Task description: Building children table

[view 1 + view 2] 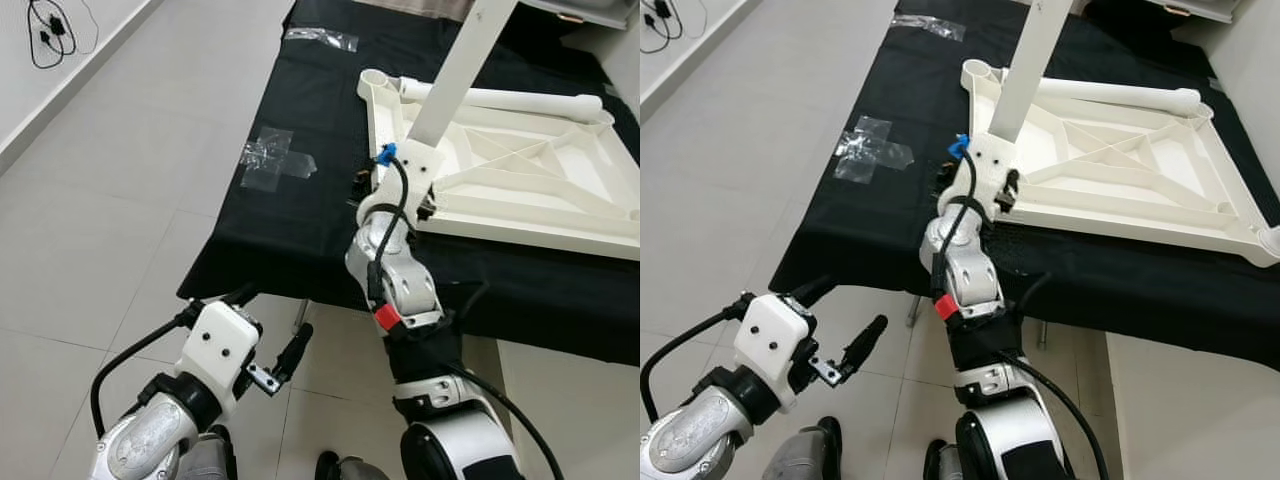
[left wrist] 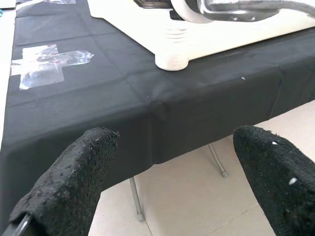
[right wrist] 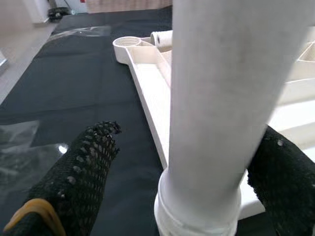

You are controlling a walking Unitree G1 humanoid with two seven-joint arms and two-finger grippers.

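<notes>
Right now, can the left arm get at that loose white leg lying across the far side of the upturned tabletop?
Probably not. The left gripper hangs open below the near table edge, and the loose leg lies at the far side, beyond the right gripper and its upright leg.

Mostly matt plastic and dull black cloth in front of me.

The upturned tabletop and the standing leg look like smooth cream-white plastic with a soft, low sheen; a second leg lying on it has the same finish. Under them I see a matt black cloth, faintly creased, with crinkled glossy clear tape stuck to it. The fingers of my left gripper look rough, pebbled black rubber. The floor is pale, smooth tile with a slight shine.
</notes>
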